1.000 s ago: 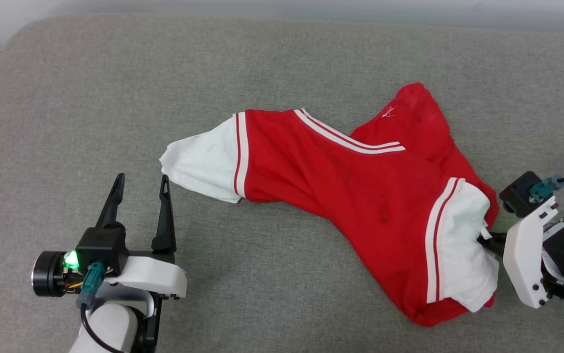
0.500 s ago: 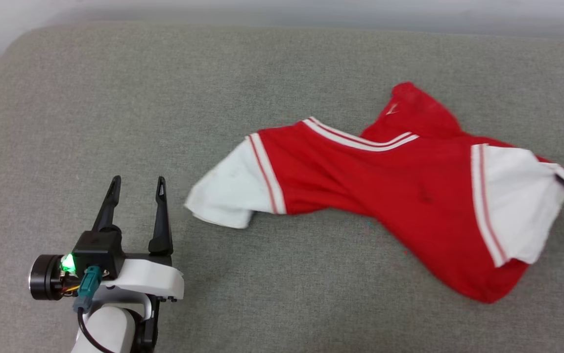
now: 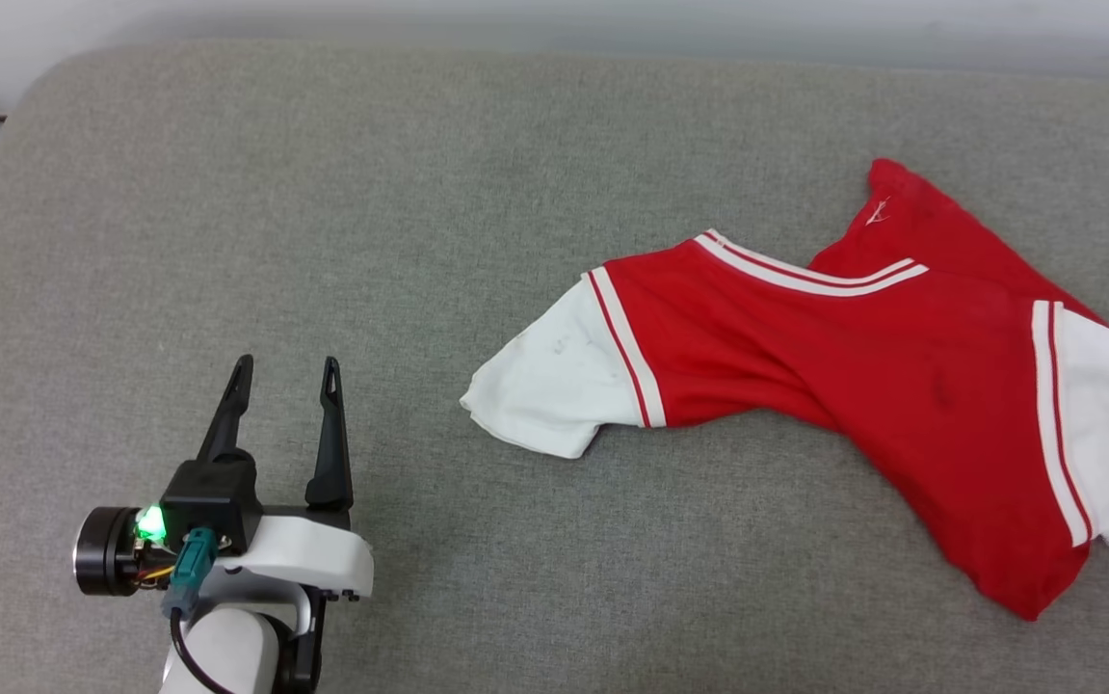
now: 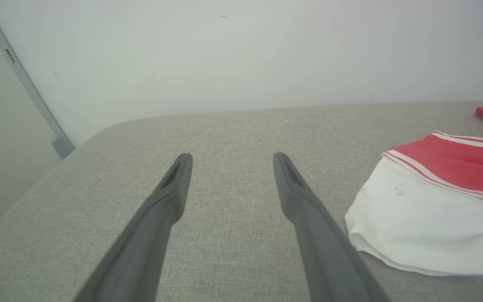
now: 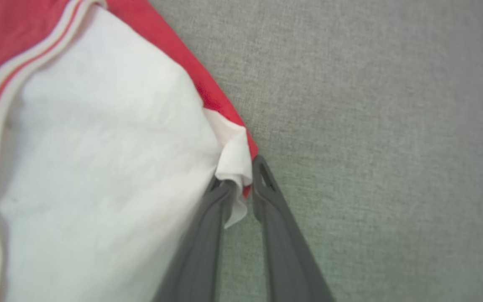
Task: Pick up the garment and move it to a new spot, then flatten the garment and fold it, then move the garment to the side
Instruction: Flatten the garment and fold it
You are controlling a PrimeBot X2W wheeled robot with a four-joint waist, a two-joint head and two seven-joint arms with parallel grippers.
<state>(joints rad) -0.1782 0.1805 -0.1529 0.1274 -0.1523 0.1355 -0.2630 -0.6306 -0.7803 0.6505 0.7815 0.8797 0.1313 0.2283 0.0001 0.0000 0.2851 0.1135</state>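
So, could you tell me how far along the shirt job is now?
Done: the grasp, with the right gripper shut on the white sleeve end of the garment. In hand: the move to a new spot; the shirt lies crumpled, unfolded, on the grey surface. Left: flattening, folding and moving it aside. The left gripper is open over the surface, apart from the cloth.

Bright, even, diffuse lighting; only faint shadow beside the left gripper; focus soft around the right gripper.
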